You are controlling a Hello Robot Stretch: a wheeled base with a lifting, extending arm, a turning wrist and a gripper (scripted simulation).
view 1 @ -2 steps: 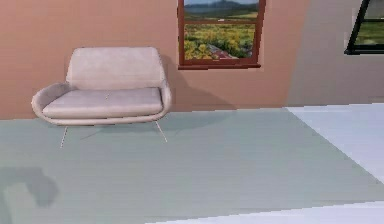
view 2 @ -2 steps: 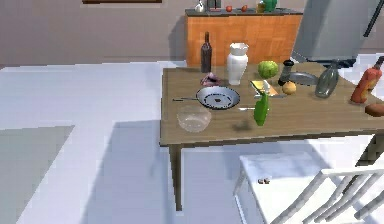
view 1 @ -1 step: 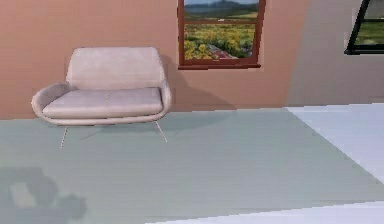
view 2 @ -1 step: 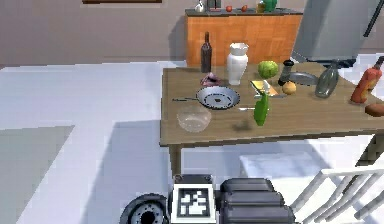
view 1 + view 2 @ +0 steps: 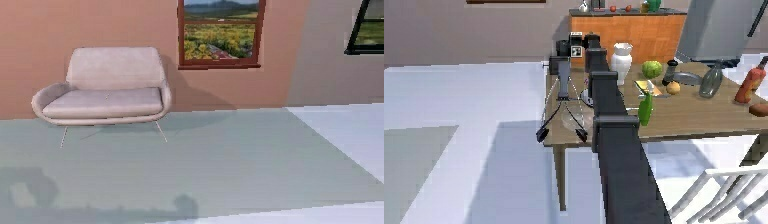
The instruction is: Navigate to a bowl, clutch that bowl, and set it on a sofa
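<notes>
Forward view, sofa (image 5: 103,88) on rug (image 5: 210,150), window in wall (image 5: 90,25)

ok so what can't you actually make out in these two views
- Arm side view: the arm hides the part of the table behind it.
- Arm side view: the small things on the table, such as the grey thing, are too small to tell whether any is a bowl.
- Forward view: one window is cut off by the right edge.
</notes>
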